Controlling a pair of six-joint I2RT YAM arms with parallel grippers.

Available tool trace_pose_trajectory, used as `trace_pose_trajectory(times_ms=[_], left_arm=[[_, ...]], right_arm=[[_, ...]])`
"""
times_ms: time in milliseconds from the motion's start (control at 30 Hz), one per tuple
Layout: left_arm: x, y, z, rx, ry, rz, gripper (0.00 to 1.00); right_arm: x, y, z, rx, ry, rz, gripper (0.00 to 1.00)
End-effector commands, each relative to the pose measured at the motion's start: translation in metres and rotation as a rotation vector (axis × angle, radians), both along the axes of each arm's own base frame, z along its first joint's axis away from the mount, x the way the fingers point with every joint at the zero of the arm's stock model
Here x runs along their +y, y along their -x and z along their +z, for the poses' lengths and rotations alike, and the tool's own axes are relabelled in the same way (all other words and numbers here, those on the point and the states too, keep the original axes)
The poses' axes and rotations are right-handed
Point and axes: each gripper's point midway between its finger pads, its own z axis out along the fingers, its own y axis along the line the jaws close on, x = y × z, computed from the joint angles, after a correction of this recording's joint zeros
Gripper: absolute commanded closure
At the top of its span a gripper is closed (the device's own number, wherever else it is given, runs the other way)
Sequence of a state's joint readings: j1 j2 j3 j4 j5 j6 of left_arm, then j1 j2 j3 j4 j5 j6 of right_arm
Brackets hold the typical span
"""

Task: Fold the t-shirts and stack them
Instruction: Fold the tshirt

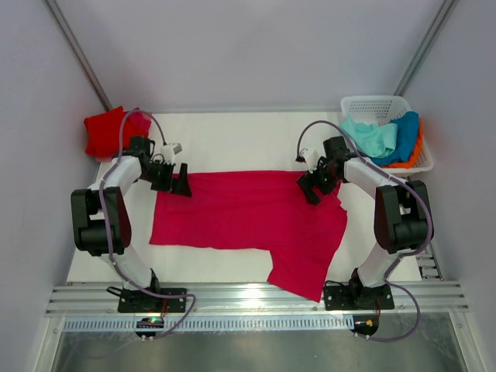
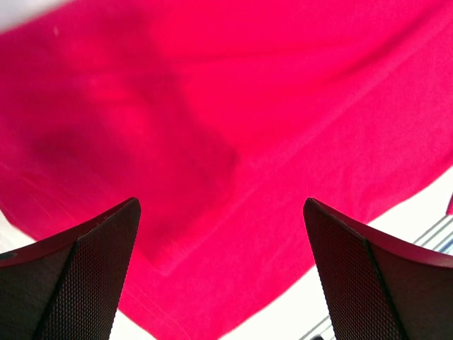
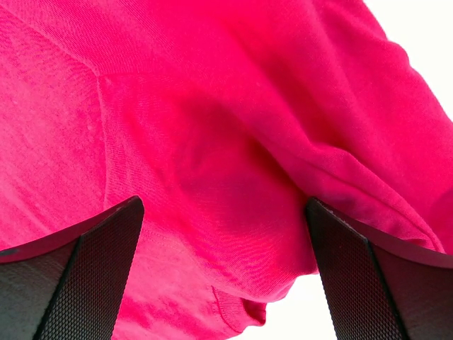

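Observation:
A crimson-pink t-shirt (image 1: 248,221) lies spread flat across the middle of the white table, one flap reaching the near edge. My left gripper (image 1: 175,180) hovers at its far left corner, jaws open, with nothing between them; its wrist view is filled with the pink cloth (image 2: 233,127). My right gripper (image 1: 313,186) is open at the shirt's far right corner, over bunched pink cloth (image 3: 226,177). A folded red t-shirt (image 1: 108,132) sits at the far left corner of the table. Mint-green (image 1: 370,138), blue (image 1: 403,132) and orange (image 1: 412,159) t-shirts lie piled in the basket.
A white lattice basket (image 1: 376,103) stands at the far right corner. A grooved metal rail (image 1: 256,298) runs along the table's near edge, with both arm bases on it. Grey walls close in on three sides.

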State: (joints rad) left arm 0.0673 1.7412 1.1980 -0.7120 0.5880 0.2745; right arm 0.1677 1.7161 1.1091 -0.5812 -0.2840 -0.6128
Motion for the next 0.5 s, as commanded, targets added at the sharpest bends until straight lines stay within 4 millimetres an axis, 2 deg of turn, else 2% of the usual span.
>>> trace_pose_trajectory(times_ms=[0, 133, 333, 467], left_arm=[[0.007, 0.014, 0.024, -0.041, -0.011, -0.005, 0.01], [0.020, 0.035, 0.028, 0.010, -0.023, -0.015, 0.01], [0.047, 0.055, 0.039, 0.036, -0.012, 0.022, 0.01], [0.052, 0.069, 0.032, 0.068, -0.010, 0.005, 0.01]], right_arm=[[0.004, -0.010, 0.012, -0.032, -0.010, 0.018, 0.01], [0.002, -0.012, 0.013, -0.040, 0.000, 0.005, 0.01], [0.002, -0.012, 0.015, -0.049, 0.000, 0.000, 0.01], [0.002, -0.014, 0.016, -0.050, -0.003, -0.005, 0.01]])
